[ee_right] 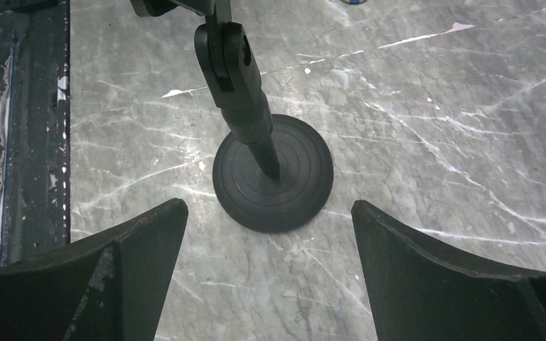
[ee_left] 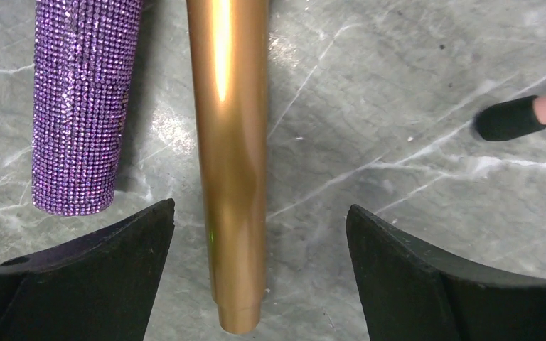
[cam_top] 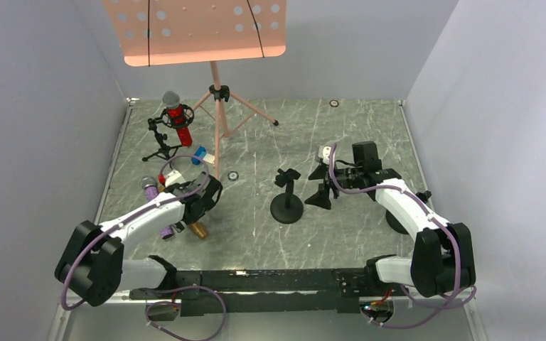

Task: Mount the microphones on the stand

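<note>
Left gripper [ee_left: 257,213]: jaws are standing wide open, gripping nothing, straddling the gold microphone [ee_left: 229,142].
Gold microphone: is lying flat on the table [ee_left: 412,85], touching neither jaw.
Purple microphone [ee_left: 82,106]: is lying just beside it.
Right gripper [ee_right: 269,206]: is hanging wide open, empty, to the right of the round-base stand [ee_right: 274,177].
Red microphone [cam_top: 180,121]: is sitting in the tripod stand [cam_top: 161,142].

White arm links [cam_top: 142,217], black joints [cam_top: 89,263], purple cables [cam_top: 459,259], black wedge-shaped claw fingers [ee_left: 99,284]
</note>
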Robot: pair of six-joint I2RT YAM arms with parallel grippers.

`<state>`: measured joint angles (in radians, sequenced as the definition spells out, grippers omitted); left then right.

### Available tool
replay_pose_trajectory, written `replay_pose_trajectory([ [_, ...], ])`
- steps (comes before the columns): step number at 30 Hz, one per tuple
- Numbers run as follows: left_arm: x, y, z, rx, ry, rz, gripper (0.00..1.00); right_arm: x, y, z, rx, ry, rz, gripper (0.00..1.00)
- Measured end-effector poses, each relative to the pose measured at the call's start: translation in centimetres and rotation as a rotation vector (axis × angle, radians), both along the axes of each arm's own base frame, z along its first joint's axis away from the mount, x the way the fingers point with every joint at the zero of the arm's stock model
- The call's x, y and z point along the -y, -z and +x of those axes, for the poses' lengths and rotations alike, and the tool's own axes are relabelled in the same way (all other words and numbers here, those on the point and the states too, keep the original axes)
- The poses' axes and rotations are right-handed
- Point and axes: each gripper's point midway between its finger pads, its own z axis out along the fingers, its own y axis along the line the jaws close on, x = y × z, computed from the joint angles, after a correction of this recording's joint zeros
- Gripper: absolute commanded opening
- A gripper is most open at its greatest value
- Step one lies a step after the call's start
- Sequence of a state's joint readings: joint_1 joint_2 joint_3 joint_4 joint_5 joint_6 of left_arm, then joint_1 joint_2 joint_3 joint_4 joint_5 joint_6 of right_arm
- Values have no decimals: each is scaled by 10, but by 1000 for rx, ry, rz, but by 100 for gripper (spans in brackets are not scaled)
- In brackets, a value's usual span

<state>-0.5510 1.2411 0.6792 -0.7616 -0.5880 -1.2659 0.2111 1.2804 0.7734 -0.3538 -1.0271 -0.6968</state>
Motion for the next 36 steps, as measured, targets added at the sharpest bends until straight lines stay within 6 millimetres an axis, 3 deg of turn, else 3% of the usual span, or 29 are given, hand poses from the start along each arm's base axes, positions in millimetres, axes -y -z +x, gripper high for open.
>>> replay_pose_trajectory([
  [11,-4,21,-7,-62,-21,15,68,12,-10,5,37,18,13,92],
  [15,-6,29,-12,-86,-28,21,70,15,-12,4,41,22,15,93],
  [21,-8,27,-14,-90,-27,26,82,16,-17,2,54,16,29,93],
  [24,-11,15,-12,-65,-2,42,86,17,-19,2,60,15,31,93],
  [27,-18,-14,-2,24,33,49,87,17,-19,1,62,13,32,93],
  [29,-28,-31,6,85,28,41,88,17,-18,1,63,10,31,93],
  [32,-63,-48,15,161,-57,24,87,17,-18,0,59,8,30,93],
  [34,-90,-49,12,184,-114,29,86,18,-18,-1,61,10,29,93],
  [36,-103,-45,5,179,-135,34,85,18,-21,-1,68,10,33,93],
])
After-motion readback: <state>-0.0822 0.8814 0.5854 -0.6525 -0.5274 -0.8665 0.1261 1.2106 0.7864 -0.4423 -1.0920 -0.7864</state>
